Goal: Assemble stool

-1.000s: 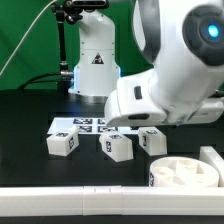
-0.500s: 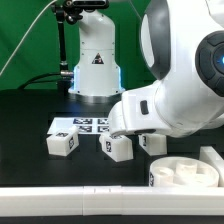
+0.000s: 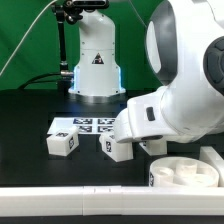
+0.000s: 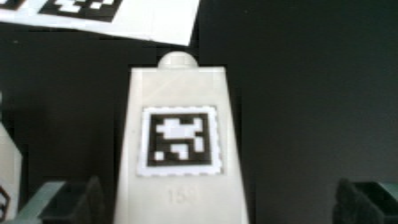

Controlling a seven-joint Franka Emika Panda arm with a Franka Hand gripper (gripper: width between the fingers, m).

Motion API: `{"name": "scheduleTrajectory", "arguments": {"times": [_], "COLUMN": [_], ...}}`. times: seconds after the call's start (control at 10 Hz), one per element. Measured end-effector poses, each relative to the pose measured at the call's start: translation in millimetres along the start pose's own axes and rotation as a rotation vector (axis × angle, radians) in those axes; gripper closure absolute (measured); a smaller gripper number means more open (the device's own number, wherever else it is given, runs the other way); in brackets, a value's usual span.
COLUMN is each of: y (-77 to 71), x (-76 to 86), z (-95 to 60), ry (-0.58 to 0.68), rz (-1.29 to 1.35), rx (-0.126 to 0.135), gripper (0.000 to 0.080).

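A white stool leg (image 4: 178,130) with a black-and-white tag lies lengthwise between my gripper's (image 4: 210,205) dark fingers (image 4: 50,200), which stand wide open on either side without touching it. In the exterior view my hand (image 3: 150,118) hangs low over the row of legs and hides its own fingers. One leg (image 3: 62,142) lies at the exterior view's left and a second leg (image 3: 115,148) sits in the middle. A third leg (image 3: 153,146) peeks out under the hand. The round ring-shaped seat (image 3: 186,174) rests at the lower right.
The marker board (image 3: 85,125) lies flat behind the legs and also shows as the marker board (image 4: 89,15) in the wrist view. A long white bar (image 3: 80,205) runs along the front edge. Another white bar (image 3: 213,158) stands beside the seat. The robot's base (image 3: 95,65) rises at the back.
My arm has come lower and shifted toward the exterior view's right, covering more of the third leg. The jaws have stayed open and the parts have not moved.
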State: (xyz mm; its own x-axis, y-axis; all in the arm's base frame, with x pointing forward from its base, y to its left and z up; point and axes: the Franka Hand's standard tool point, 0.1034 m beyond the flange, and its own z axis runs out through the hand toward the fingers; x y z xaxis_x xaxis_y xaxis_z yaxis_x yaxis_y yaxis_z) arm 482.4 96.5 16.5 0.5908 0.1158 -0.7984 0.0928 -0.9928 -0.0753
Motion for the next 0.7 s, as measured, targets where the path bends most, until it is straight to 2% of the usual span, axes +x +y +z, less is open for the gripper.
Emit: {"name": "scheduleTrajectory", "arguments": {"times": [0.5,0.7], "y": [1.7,2.4], "x": [10.5,10.7], "z": [5.4,6.9], "ry": [0.026,0.026], "rz": [-0.009,-0.009], "rx": [0.004,0.004], "gripper": [0.0151,0.0177]}}
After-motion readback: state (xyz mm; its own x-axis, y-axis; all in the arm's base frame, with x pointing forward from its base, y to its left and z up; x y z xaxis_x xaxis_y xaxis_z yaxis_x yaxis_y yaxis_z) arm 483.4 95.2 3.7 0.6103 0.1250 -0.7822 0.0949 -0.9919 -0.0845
